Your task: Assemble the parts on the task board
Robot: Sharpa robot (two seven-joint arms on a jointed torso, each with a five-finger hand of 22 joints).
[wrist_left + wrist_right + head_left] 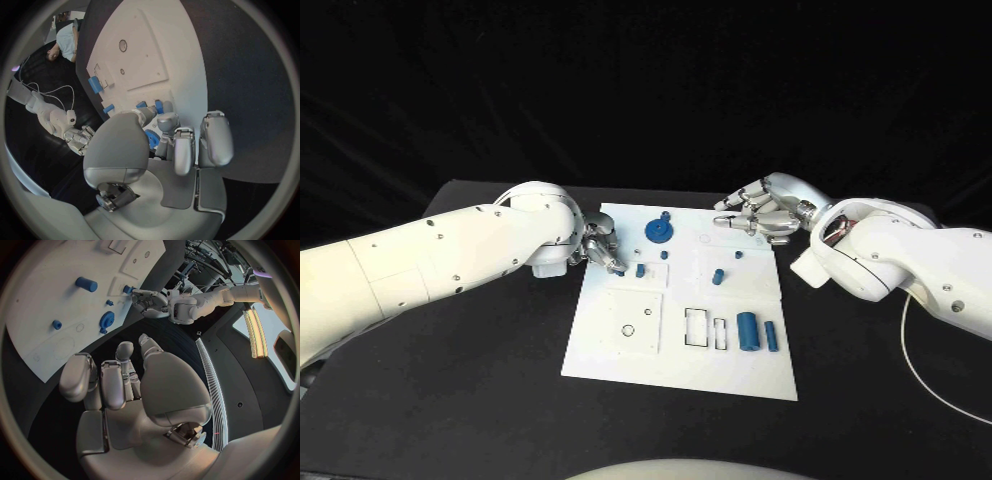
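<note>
The white task board (733,370) lies in the middle of the table. A blue gear (659,232) sits near its far edge, and small blue pegs (717,276) stand around the middle. Two blue cylinders (759,332) lie side by side at the near right. My left hand (603,250) hovers over the board's far left edge with its fingers curled. A small blue part (152,139) is pinched between its thumb and fingers. My right hand (762,215) hangs over the far right corner, fingers apart and holding nothing. The right wrist view shows the gear (106,320) beyond the right hand (125,385).
Outlined rectangular slots (695,328) and a square panel with two round holes (632,322) mark the board's near half. Black table (473,380) surrounds the board on every side. A thin white cable (920,370) trails along the right.
</note>
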